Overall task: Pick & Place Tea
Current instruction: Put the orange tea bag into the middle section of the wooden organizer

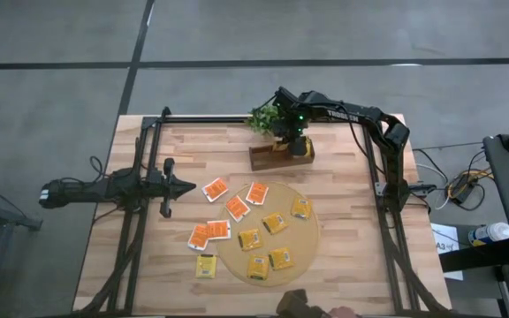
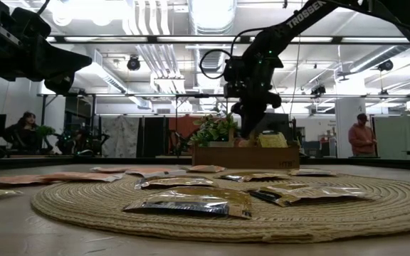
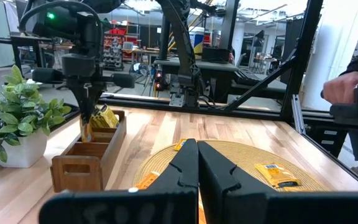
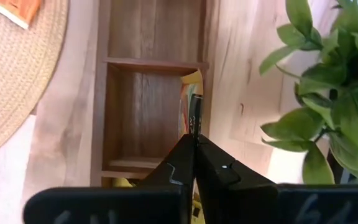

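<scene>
While the right gripper hangs over the wooden box, it pinches a yellow tea packet.

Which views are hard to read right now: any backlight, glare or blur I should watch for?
Low view: bright ceiling lights backlight the right gripper, which reads as a silhouette; the nearest tea packet shows foil glare. Right wrist view: the plant is close and soft. High view: evenly lit, the mat clear.

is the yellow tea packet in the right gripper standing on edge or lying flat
On edge: the right gripper, shut, pinches the yellow tea packet upright inside the brown wooden box.
</scene>
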Controlling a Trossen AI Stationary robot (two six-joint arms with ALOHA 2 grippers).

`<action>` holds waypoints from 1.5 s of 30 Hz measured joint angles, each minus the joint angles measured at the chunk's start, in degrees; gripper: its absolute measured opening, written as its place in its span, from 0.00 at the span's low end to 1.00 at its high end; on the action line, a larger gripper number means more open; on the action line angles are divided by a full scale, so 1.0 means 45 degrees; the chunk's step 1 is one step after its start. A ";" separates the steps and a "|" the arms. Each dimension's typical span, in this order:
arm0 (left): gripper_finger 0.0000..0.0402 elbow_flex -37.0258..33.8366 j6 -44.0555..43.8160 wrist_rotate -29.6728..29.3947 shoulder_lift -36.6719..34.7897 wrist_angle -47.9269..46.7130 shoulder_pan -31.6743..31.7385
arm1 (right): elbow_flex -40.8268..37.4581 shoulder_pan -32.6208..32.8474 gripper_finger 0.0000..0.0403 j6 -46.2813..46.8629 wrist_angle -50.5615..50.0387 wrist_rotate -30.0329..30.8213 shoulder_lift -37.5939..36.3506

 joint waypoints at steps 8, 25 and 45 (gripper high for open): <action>0.00 0.0002 0.0000 0.0000 0.0000 0.0000 0.0000 | -0.0005 0.0102 0.02 -0.0075 0.0019 -0.0146 0.0000; 0.00 0.0005 0.0000 0.0000 0.0000 0.0000 0.0005 | -0.0010 0.0165 0.18 0.0422 0.0194 0.0496 -0.0005; 0.00 0.0003 0.0000 0.0002 0.0000 0.0000 0.0010 | -0.0015 0.0200 0.34 0.1030 0.0141 0.1296 -0.1215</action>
